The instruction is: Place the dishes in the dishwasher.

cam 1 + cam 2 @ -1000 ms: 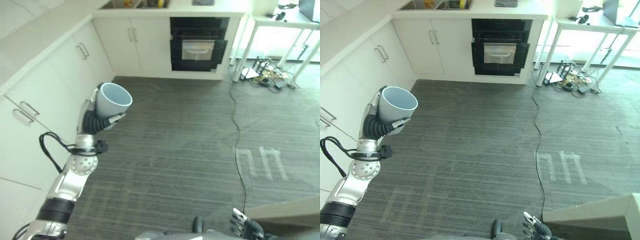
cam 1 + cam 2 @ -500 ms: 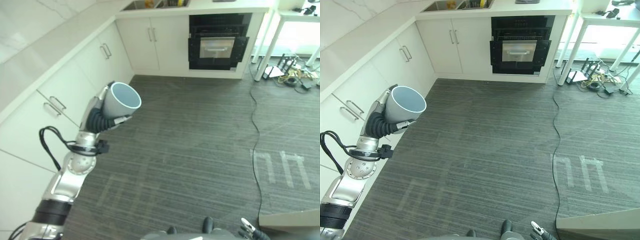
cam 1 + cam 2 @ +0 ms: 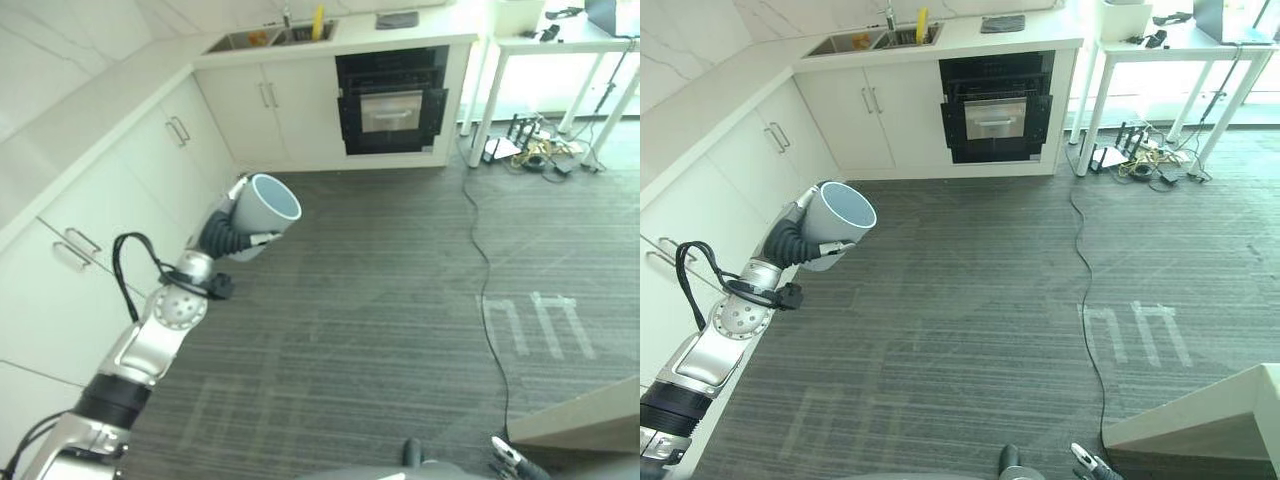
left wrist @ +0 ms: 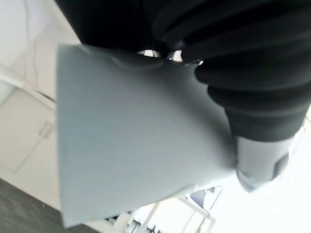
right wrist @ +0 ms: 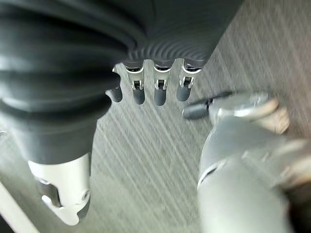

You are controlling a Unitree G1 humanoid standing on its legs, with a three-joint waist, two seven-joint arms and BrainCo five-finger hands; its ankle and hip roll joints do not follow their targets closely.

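A pale blue-grey cup (image 3: 267, 204) is held above the dark floor, its mouth tipped up and to the right. My left hand (image 3: 224, 238) is shut round its lower body. In the left wrist view the cup's wall (image 4: 136, 141) lies against the palm, with the thumb (image 4: 260, 162) pressed on its side. My right hand (image 3: 1087, 463) hangs low at the bottom edge; in its wrist view the fingers (image 5: 155, 90) hang straight and hold nothing. A black built-in appliance (image 3: 391, 100) with a windowed door stands partly open in the back cabinets.
White cabinets (image 3: 120, 170) run along the left wall and across the back under a counter with a sink (image 3: 265, 38). A white table (image 3: 560, 60) with cables beneath stands at the back right. A pale box corner (image 3: 590, 420) juts in at lower right.
The camera has turned, so the whole scene has shifted. The cup stays in my left hand, which now reaches a little farther forward and to the right.
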